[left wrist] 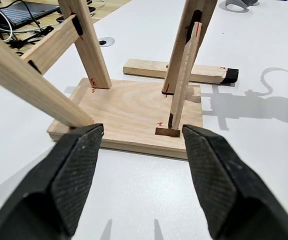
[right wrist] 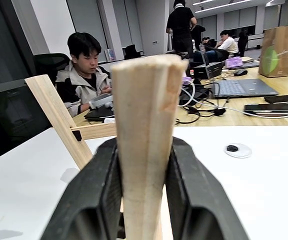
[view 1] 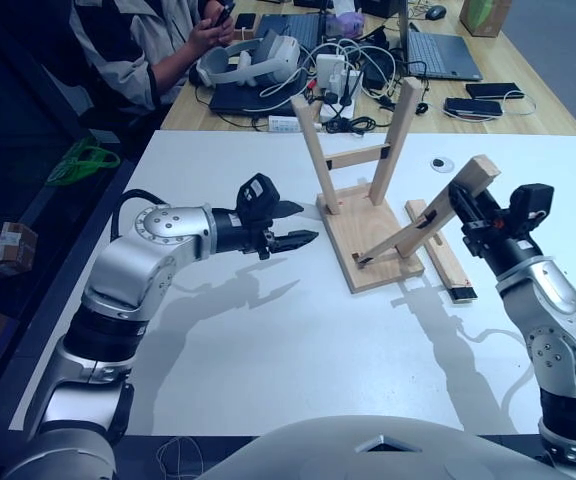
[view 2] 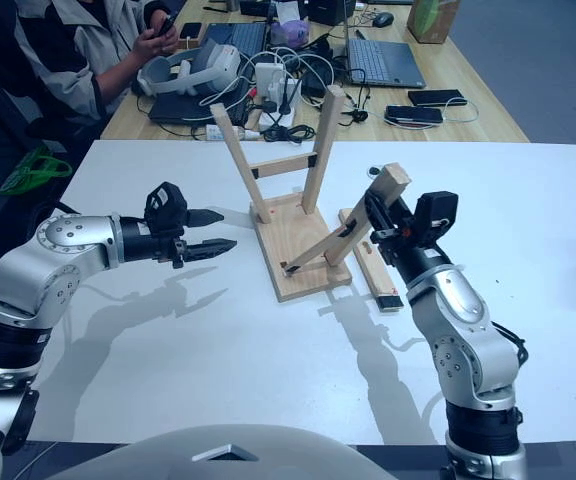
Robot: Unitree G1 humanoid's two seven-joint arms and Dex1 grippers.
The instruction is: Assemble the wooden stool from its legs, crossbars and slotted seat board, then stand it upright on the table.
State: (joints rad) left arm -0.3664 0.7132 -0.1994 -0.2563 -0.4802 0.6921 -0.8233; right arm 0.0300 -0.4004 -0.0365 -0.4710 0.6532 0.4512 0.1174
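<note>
Pale wood makes up a half-built stool on a white table [view 1: 268, 360]. Its seat board [view 1: 366, 228] lies flat near the middle of the table. Two upright legs [view 1: 316, 150] stand on the board's far side, spreading a little apart towards the top. A short crossbar [view 1: 358, 155] joins them.

A tilted leg [right wrist: 146, 125] slants up and to the right from the board. A thinner bar [left wrist: 177, 95] runs from a dark notch in this leg down to a slot at the board's near corner. The right gripper [view 1: 463, 205] is clamped on the tilted leg near its upper end, with one black finger pressed against each side.

The left gripper [view 1: 305, 222] hangs above the table just left of the board. Its fingers are partly open with nothing between them, and they point at the board.

A loose wooden bar [view 1: 448, 272] with a black end lies flat just right of the board, beneath the tilted leg. A small round disc [view 1: 442, 162] sits farther back on the table.

Behind the table stands a wooden desk [view 1: 538, 110] crowded with laptops [view 1: 443, 50], a white headset [view 1: 258, 60], phones and tangled cables.

From the right wrist, the gripped leg blocks the middle of the view. From the left wrist, the tops of the upright legs are cut off. Whether the thinner bar is fully seated in the slot cannot be told.
</note>
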